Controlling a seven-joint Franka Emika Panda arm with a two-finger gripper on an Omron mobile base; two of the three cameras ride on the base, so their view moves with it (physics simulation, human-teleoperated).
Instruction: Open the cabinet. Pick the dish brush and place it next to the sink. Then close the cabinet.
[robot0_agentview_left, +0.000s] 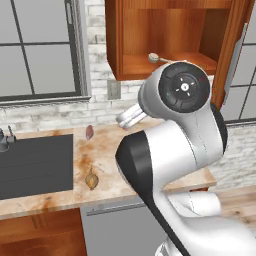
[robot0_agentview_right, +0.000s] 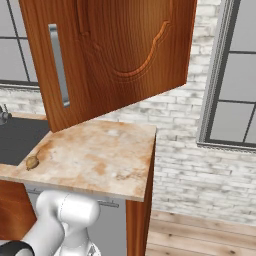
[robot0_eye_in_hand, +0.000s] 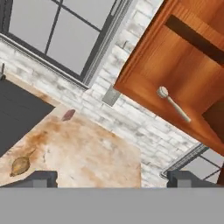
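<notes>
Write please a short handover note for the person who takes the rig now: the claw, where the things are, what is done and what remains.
Claw: open and holding nothing, in front of the cabinet, above the counter.
Cabinet: door swung wide open, so the first step is done.
Dish brush: lying on the cabinet's bottom shelf near the front edge, not yet touched.
Sink: at the left end of the counter; a yellowish-brown lump and a pinkish lump lie on the counter just beside it.
Left: grasp the brush, put it on the counter next to the sink, then close the door.
</notes>
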